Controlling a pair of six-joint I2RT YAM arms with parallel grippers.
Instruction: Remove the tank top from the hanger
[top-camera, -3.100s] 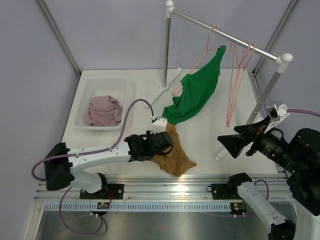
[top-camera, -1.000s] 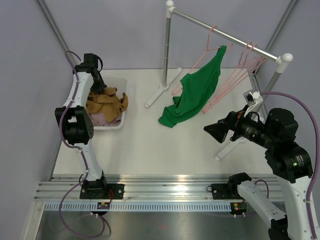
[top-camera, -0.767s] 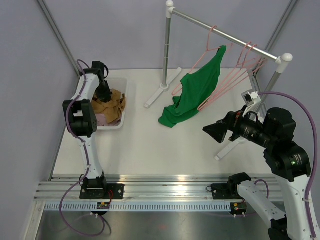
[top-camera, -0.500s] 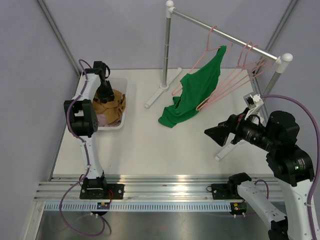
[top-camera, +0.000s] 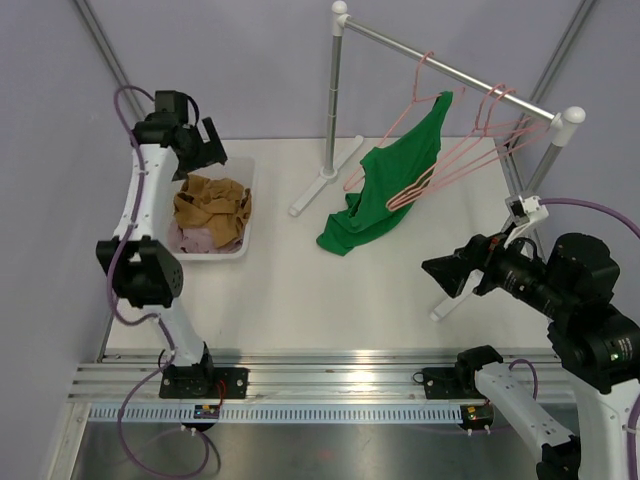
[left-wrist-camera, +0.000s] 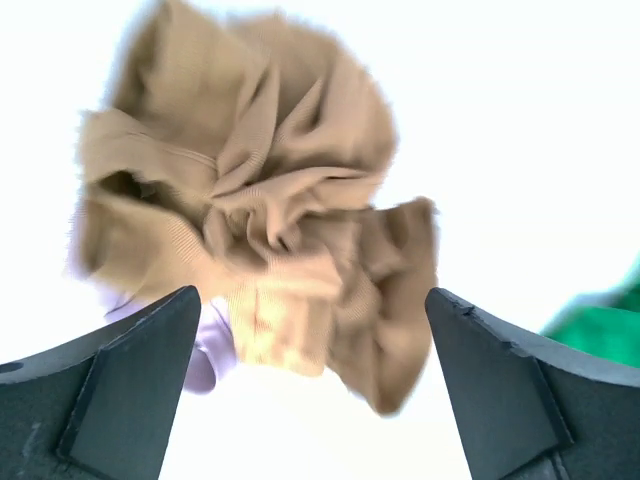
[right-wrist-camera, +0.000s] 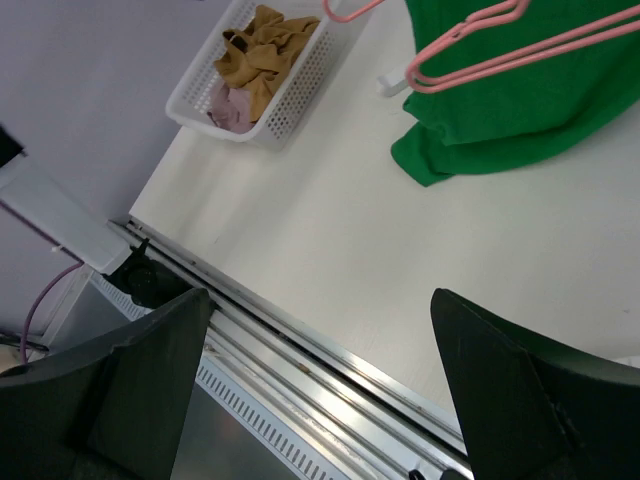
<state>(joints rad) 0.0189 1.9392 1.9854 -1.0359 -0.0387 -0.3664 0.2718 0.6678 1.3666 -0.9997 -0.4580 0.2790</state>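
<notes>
A green tank top (top-camera: 390, 195) hangs by one strap from a pink hanger (top-camera: 418, 90) on the rack rail (top-camera: 450, 70); its lower end rests on the table. The right wrist view shows the tank top (right-wrist-camera: 530, 110) too. My left gripper (top-camera: 205, 150) hovers open above the white basket (top-camera: 250, 195), nothing between its fingers. Under the left gripper (left-wrist-camera: 312, 292) lies a crumpled brown garment (left-wrist-camera: 260, 220). My right gripper (top-camera: 445, 275) stands open and empty at the right, below and apart from the tank top.
The basket holds the brown garment (top-camera: 210, 205) over a pink one (left-wrist-camera: 205, 350). Several empty pink hangers (top-camera: 470, 145) hang slanted across the tank top's right side. The rack's posts and feet (top-camera: 325, 175) stand at the back and right. A metal rail (right-wrist-camera: 330, 350) edges the table's front.
My left gripper opened, let the brown garment drop into the basket, and rose. The right arm drew back to the right. The empty hangers swung left.
</notes>
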